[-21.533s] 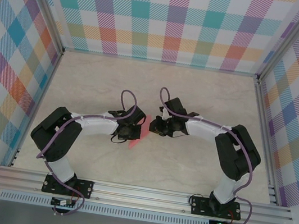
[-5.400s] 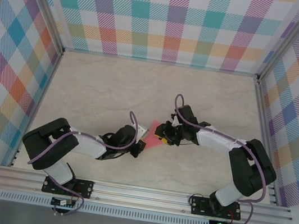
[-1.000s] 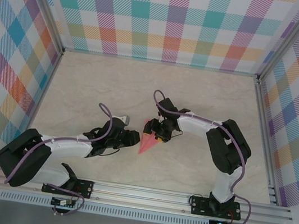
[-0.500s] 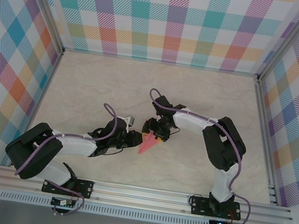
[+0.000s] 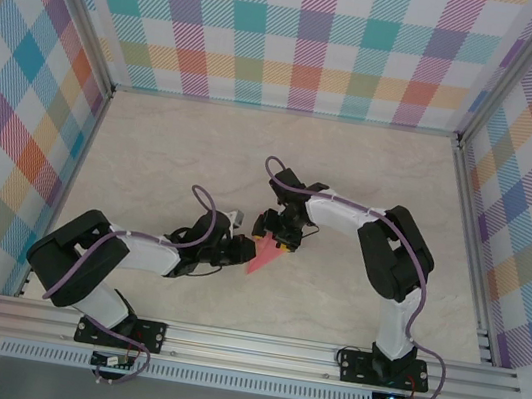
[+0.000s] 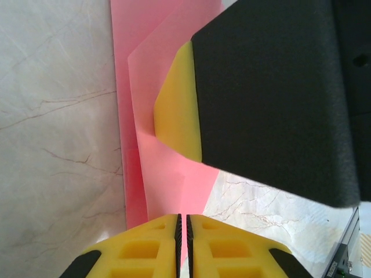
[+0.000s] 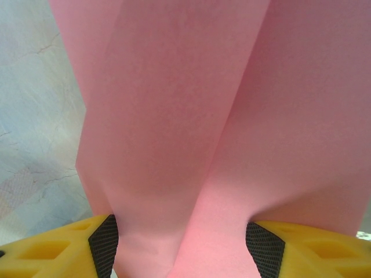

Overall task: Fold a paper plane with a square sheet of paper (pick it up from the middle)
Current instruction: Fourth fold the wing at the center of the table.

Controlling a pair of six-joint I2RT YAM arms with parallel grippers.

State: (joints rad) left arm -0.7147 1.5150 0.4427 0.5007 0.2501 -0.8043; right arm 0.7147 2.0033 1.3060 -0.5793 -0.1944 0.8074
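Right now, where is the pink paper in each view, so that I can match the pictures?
Top external: paper just below centre.
Left wrist: paper, a band from top centre downward.
Right wrist: paper, centre and right, top to bottom.
Shared landmark: marbled table, left of the paper in both wrist views.

1. Table (image 5: 170,164): pale beige top with thin marble veining, matte. Under my left wrist camera the veins run brown-grey (image 6: 52,145).
2. Walls (image 5: 301,43): pastel plaid panels in teal, orange, purple and yellow, on three sides.
3. Aluminium rail (image 5: 253,347): slotted, along the near edge.
4. Corner posts (image 5: 74,2): bare metal, slanting outward.
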